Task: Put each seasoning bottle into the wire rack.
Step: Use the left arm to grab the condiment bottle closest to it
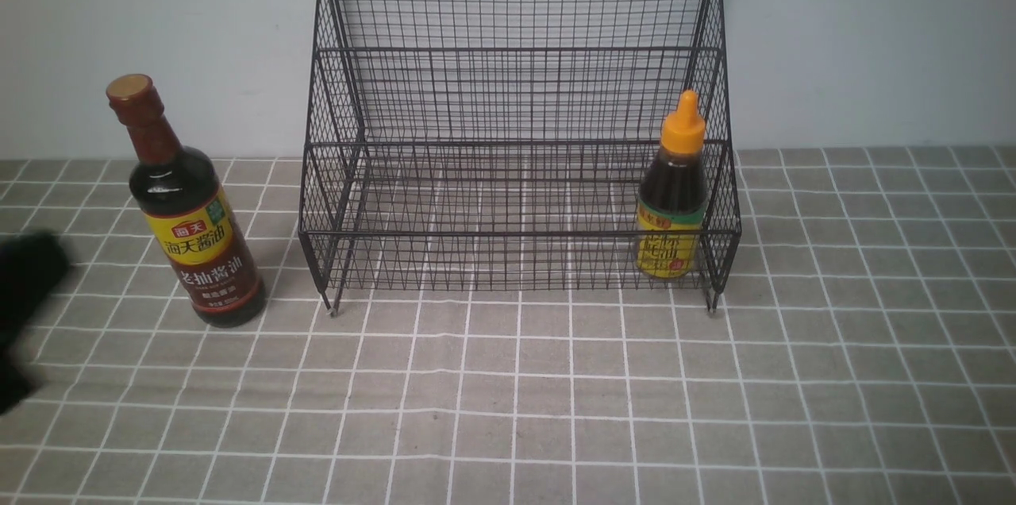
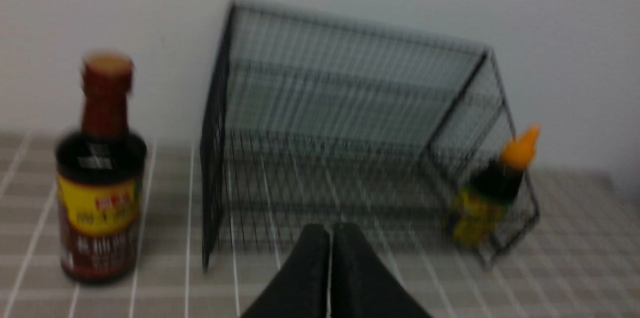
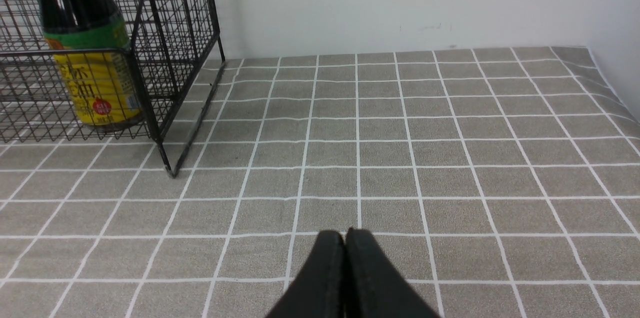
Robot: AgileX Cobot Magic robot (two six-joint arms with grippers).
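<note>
Black wire rack point(image 1: 516, 234) (apparently two-tiered).

From my left gripper point(image 2: 329, 229), the tall bottle point(image 1: 186, 211) stands on the table point(image 1: 833, 378) just ahead, outside the wire rack point(image 1: 516, 92), which sits further right against the wall. The short bottle point(image 1: 671, 195) is inside the rack's lower tier, right front corner, ahead-left of my right gripper point(image 3: 345, 236).

The front view faces the wire rack point(image 1: 520, 141) squarely from above; the left wrist view shows it whole, the right one only its right end.
</note>
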